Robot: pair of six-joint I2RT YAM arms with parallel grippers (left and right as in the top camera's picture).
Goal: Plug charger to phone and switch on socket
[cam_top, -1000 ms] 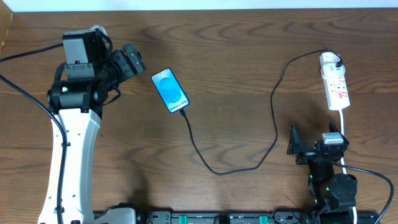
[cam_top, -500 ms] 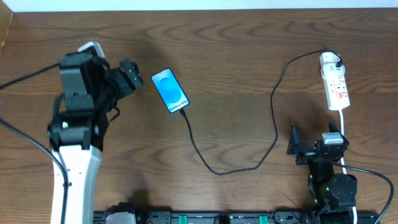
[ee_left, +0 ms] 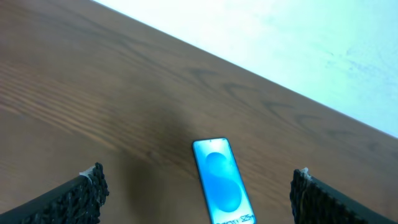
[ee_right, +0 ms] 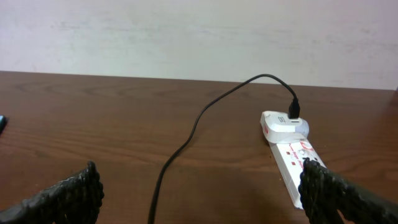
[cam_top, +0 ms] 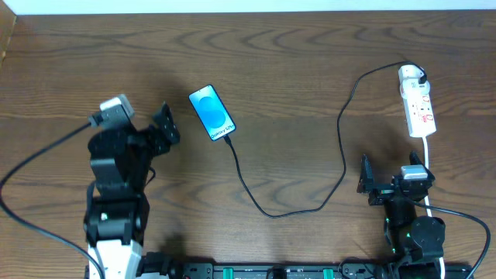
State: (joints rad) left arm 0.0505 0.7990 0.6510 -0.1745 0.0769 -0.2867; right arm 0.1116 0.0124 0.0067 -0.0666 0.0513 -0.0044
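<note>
The phone (cam_top: 211, 112) lies on the table with its blue screen up, and the charger cable (cam_top: 310, 203) runs from its lower end in a loop to a black plug (cam_top: 419, 77) in the white socket strip (cam_top: 417, 110) at the right. My left gripper (cam_top: 164, 125) is open and empty, left of the phone; the phone shows between its fingers in the left wrist view (ee_left: 222, 183). My right gripper (cam_top: 364, 180) is open and empty, below the socket. The right wrist view shows the socket (ee_right: 292, 155) and cable (ee_right: 186, 142) ahead.
The socket's thick white cord (cam_top: 428, 167) runs down past my right arm's base (cam_top: 415, 232). A pale wall (ee_right: 199, 31) stands beyond the table's far edge.
My left arm has pulled back toward the near edge, its gripper moving down and away from the phone. The right arm, phone and cable have not moved.
</note>
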